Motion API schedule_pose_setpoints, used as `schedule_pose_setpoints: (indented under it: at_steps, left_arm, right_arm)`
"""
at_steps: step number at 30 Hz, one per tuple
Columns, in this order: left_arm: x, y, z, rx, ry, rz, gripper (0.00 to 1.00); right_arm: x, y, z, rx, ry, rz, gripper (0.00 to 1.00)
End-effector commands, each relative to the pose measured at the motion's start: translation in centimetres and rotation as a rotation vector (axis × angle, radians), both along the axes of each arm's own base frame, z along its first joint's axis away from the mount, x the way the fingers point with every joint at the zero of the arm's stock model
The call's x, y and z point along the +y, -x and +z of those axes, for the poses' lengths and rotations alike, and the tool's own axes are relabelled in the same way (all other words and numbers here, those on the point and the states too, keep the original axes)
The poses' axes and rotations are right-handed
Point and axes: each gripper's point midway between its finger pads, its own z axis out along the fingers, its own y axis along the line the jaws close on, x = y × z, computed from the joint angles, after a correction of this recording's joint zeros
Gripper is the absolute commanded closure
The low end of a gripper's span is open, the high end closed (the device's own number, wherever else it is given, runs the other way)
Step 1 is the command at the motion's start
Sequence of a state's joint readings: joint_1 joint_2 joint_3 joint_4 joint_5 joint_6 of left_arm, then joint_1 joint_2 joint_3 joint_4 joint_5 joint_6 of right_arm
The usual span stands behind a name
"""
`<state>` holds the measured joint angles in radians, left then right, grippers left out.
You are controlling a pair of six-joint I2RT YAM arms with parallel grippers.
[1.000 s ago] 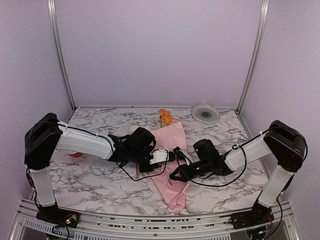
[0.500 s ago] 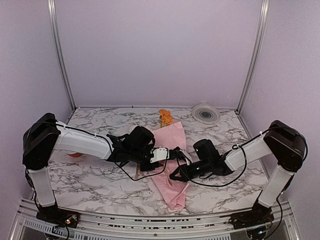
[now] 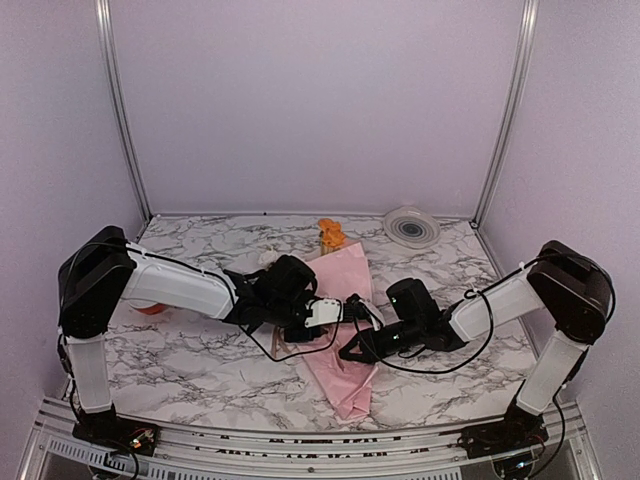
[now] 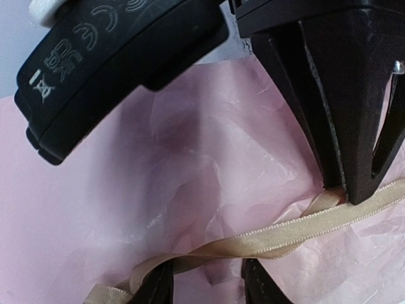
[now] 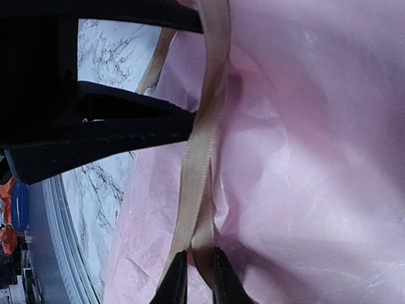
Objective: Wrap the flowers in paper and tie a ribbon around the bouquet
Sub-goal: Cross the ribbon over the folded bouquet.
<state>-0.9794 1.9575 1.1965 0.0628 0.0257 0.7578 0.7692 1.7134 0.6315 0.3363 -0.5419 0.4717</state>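
Observation:
The bouquet lies mid-table, a cone of pink paper with an orange flower at its far, wide end. Both grippers meet over its middle. My left gripper is open just above the paper. The tan ribbon drapes across one of its fingers without being pinched. My right gripper is shut on the ribbon, which runs taut from its tips over the paper. The pale roses show just behind my left gripper.
A round white-grey disc rests at the back right. An orange-rimmed object peeks out behind my left forearm. Purple walls and metal posts close in the marble table.
My left gripper's jaws have spread wider and that arm has shifted slightly right. The right arm and the bouquet have stayed put.

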Motion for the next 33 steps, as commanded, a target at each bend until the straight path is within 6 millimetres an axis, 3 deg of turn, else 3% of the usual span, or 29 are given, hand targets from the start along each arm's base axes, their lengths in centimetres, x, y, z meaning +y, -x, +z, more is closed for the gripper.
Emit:
schedule_pose_setpoints:
  at_steps: [1, 6, 20, 25, 33]
  left_arm:
    - [-0.2, -0.8, -0.3, -0.044, -0.031, 0.004, 0.59]
    - [-0.2, -1.3, -0.5, -0.083, -0.045, 0.004, 0.61]
    - [1.1, -1.3, -0.8, -0.090, -0.101, 0.036, 1.00]
    - [2.3, -0.6, -0.6, -0.052, -0.135, 0.082, 1.00]
    - [4.7, 2.6, -1.0, 0.095, -0.179, 0.093, 1.00]
  right_arm:
    - [0.2, 0.0, 0.1, 0.012, -0.011, 0.011, 0.86]
    - [0.2, 0.1, 0.1, 0.016, -0.015, 0.013, 0.86]
    - [0.2, 0.1, -0.1, 0.022, -0.017, 0.014, 0.86]
    - [0.2, 0.1, -0.3, 0.027, -0.013, 0.008, 0.86]
    - [0.3, 0.0, -0.5, 0.032, -0.007, 0.006, 0.86]
